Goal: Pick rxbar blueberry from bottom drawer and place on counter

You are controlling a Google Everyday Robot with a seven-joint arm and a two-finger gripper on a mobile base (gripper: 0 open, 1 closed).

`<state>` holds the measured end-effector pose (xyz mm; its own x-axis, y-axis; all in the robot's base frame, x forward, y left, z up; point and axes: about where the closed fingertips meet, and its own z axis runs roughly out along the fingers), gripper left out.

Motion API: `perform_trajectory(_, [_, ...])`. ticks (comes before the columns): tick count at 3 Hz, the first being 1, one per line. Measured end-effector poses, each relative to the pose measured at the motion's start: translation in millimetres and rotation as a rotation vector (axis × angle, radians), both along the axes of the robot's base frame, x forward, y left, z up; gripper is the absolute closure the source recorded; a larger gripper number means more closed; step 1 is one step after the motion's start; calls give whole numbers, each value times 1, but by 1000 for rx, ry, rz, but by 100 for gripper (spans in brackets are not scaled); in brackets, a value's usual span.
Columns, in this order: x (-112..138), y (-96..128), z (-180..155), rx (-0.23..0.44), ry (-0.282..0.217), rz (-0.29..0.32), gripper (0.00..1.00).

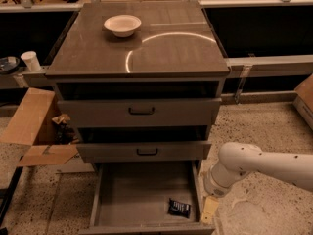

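Note:
The rxbar blueberry (179,208) is a small dark wrapper with white lettering, lying flat on the floor of the open bottom drawer (132,195) near its front right corner. My gripper (210,209) hangs at the end of the white arm (244,168), just outside the drawer's right wall and to the right of the bar. It holds nothing that I can see. The counter (171,53) is the glossy grey-brown cabinet top with an arc of reflected light.
A white bowl (122,25) stands on the back left of the counter. Two grey drawer fronts with black handles (142,111) sit above the open drawer. An open cardboard box (34,131) lies on the floor at the left. A white cup (32,60) stands on the left ledge.

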<state>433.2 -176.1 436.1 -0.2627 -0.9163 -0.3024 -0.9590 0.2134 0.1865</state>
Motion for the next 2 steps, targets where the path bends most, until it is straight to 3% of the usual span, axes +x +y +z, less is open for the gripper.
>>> perform_trajectory(1, [32,0,-55,-2,-25,22,0])
perform_trajectory(2, [45,2,-100,34,-14,32,0])
